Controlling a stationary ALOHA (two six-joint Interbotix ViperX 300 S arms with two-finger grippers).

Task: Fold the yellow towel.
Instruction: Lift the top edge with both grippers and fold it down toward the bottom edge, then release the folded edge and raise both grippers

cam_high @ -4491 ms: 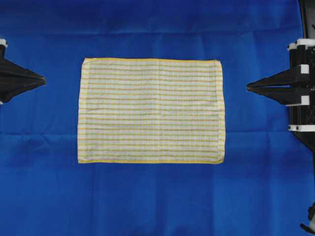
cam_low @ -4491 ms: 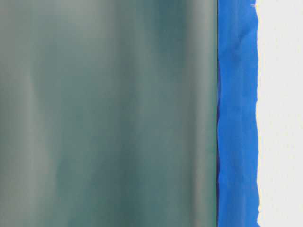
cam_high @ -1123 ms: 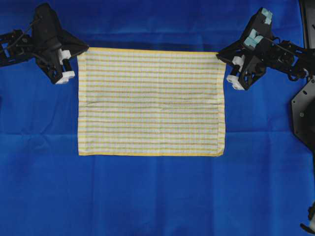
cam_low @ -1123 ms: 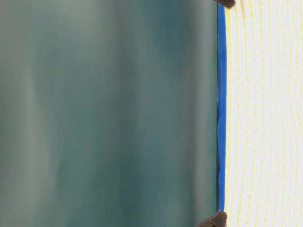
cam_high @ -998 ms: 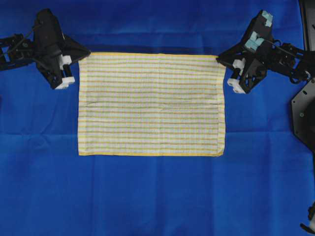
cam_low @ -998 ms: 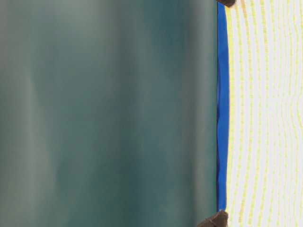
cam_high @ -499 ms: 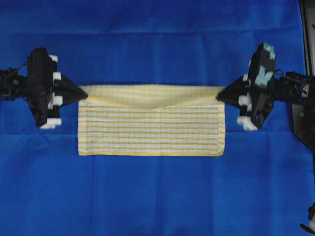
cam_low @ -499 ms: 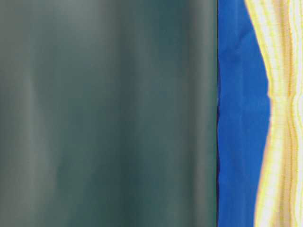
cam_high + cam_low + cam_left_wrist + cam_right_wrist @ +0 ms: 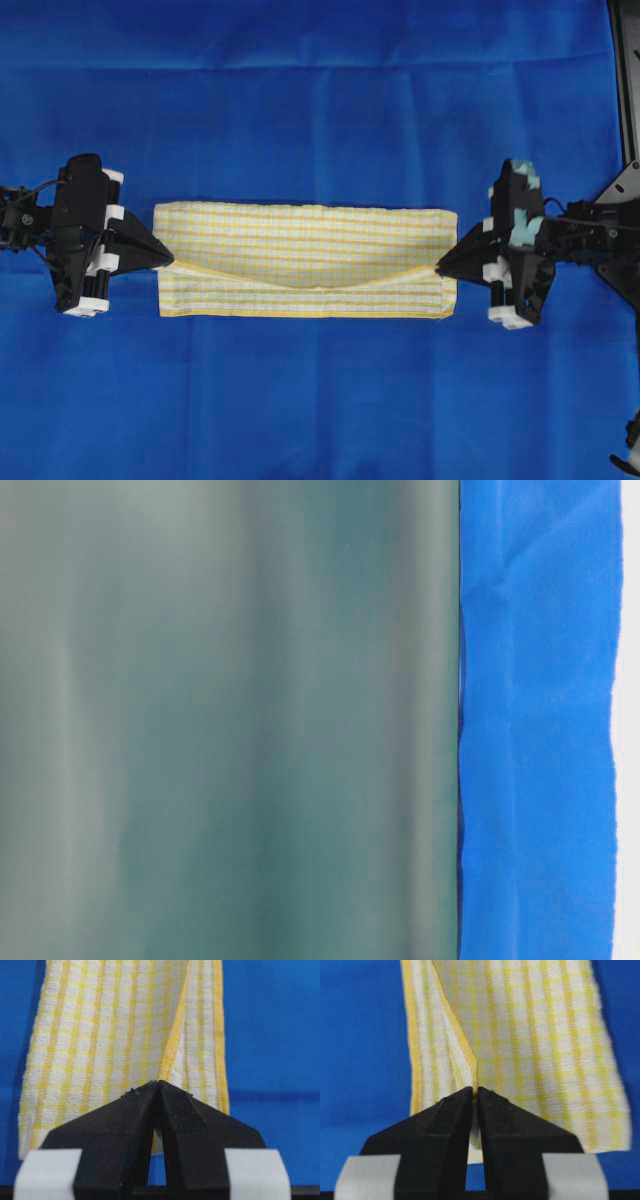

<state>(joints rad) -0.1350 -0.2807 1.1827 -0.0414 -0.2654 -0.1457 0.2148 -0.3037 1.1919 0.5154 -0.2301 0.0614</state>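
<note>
The yellow towel (image 9: 300,250), checked yellow and white with a yellow hem, lies as a wide band on the blue cloth, its far half carried over toward the near edge. The folded-over hem sags in the middle and stops short of the near hem. My left gripper (image 9: 168,262) is shut on the towel's left corner, and the wrist view shows the hem (image 9: 172,1047) pinched between its black fingers. My right gripper (image 9: 440,268) is shut on the right corner, the hem (image 9: 465,1057) running into its tips. The towel (image 9: 115,1030) sags between both grips.
A blue cloth (image 9: 320,90) covers the whole table around the towel. The right arm's black base (image 9: 625,80) stands at the right edge. The table-level view shows only a blurred grey-green surface (image 9: 220,720), a strip of blue cloth (image 9: 535,720) and a thin strip of the towel at the right edge.
Both grippers have carried the towel's far edge toward the near edge, folding the towel over itself. The lifted cloth has mostly dropped out of the table-level view.
</note>
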